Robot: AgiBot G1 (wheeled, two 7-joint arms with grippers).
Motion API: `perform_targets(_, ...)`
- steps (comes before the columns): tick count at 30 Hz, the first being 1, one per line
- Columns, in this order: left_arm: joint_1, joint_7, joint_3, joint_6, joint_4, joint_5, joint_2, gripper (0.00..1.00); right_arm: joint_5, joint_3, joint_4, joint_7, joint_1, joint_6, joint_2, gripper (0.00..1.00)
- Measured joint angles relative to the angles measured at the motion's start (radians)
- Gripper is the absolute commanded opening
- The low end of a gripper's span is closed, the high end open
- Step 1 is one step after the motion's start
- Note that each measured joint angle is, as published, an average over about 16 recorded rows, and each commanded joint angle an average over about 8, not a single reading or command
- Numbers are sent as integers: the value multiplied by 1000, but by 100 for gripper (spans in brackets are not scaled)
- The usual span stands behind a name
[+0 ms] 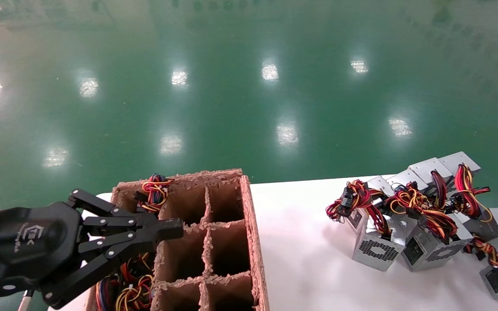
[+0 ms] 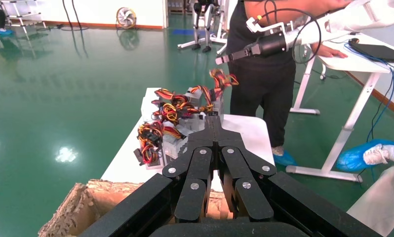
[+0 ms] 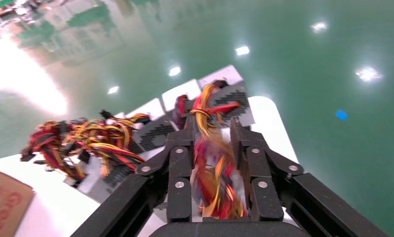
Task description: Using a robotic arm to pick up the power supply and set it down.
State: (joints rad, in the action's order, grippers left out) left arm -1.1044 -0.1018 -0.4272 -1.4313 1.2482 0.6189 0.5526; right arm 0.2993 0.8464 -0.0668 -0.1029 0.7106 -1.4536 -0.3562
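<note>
In the right wrist view my right gripper (image 3: 212, 123) has its fingers opening around a power supply (image 3: 216, 173), whose red, yellow and orange wires fill the gap and trail past the fingertips. It is beside several more silver power supplies (image 3: 155, 133) lying on the white table. This gripper does not show in the head view. My left gripper (image 1: 180, 226) is shut with nothing in it and hovers over the left cells of the cardboard divider box (image 1: 253, 224). The left wrist view shows its fingertips (image 2: 213, 118) pressed together.
A cluster of power supplies (image 1: 378, 248) with tangled wires lies on the right of the white table (image 1: 309, 268). Wire bundles (image 1: 156, 190) fill the box's left cells. A person (image 2: 264, 74) and another white arm (image 2: 294, 37) stand beyond the table's far end.
</note>
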Motion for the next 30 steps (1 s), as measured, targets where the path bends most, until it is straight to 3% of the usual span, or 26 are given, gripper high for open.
perform_targets(17, 0, 0, 0, 0, 0, 0, 0, 0, 8, -29, -29, -41, 32, -114, 12, 100)
perform_targets(30, 0, 0, 0, 0, 0, 0, 0, 0, -157, -116, -225, 6, 88, -110, -28, 100)
